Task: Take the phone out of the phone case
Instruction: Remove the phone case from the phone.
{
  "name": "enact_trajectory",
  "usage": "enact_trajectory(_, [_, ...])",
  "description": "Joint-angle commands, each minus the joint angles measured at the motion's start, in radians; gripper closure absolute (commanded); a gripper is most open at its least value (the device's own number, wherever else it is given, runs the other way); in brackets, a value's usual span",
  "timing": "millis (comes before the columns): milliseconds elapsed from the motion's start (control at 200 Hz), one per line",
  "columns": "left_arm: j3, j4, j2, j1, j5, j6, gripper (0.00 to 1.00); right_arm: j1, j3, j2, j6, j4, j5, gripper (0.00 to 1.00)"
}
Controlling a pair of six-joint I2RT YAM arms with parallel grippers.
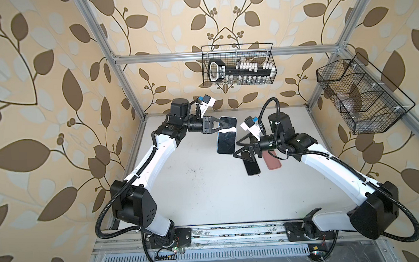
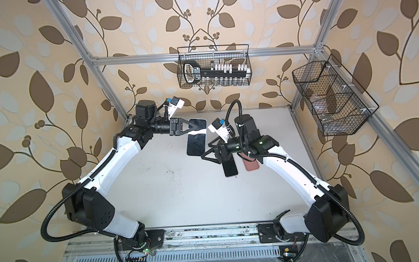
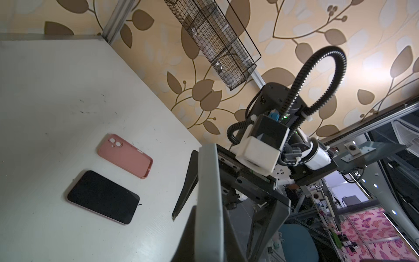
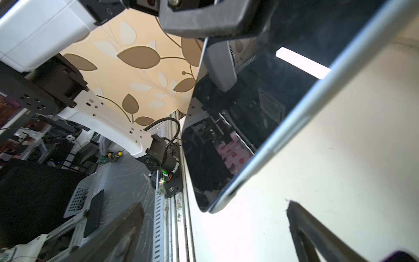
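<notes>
The left jaws were clamped flat across the upper part of the larger phone (image 1: 226, 141), one finger on the glass and the other behind it. The dark screen faced up, and the free end hung out past the fingertips toward the right jaws. That grip seemed chosen to leave the long edges and the far end bare for the other arm to work on. A pale rim (image 4: 294, 118) ran along the phone's edge in the right wrist view. I judged it to be the case with the phone seated in it, though the frames did not settle that. The right jaws stood wide apart and held nothing, their tips just beside the free end, seemingly poised where a corner of the rim could be peeled away. Whether they brushed the phone could not be told, nor whether its low corner met the surface (image 1: 202, 187). Below and behind the right jaws, well clear of the left ones, a smaller phone (image 3: 103, 197) lay screen-up on the surface. It was just beside an empty pink case (image 3: 125, 155) and not touching it. That pair looked already separated and parked out of the way.
</notes>
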Motion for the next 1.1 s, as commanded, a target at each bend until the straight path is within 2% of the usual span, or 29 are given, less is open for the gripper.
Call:
enact_trajectory(0, [0.013,0.114,-0.075,-0.008,-0.071,-0.088,1.00,-0.020,-0.044,-0.044,0.131,0.159,0.010,0.00])
enact_trajectory(140, [-0.036,0.262,-0.106,-0.008,-0.167,-0.247,1.00,-0.047,-0.127,-0.082,0.299,0.363,0.022,0.00])
enact_trajectory(250, [-0.071,0.350,-0.126,-0.007,-0.288,-0.356,1.00,-0.068,-0.184,-0.102,0.408,0.485,0.046,0.00])
enact_trajectory(420, [-0.165,0.464,-0.182,-0.008,-0.516,-0.538,1.00,-0.073,-0.298,-0.118,0.609,0.718,0.097,0.06])
enact_trajectory(615, [-0.281,0.588,-0.242,-0.011,-0.661,-0.680,1.00,-0.066,-0.385,-0.124,0.778,0.920,0.162,0.12])
enact_trajectory(745, [-0.349,0.706,-0.253,-0.021,-0.688,-0.792,1.00,-0.044,-0.393,-0.101,0.842,1.001,0.179,0.16])
enact_trajectory(1095, [-0.417,0.889,-0.220,-0.040,-0.687,-0.948,1.00,0.009,-0.373,-0.031,0.893,1.092,0.187,0.22])
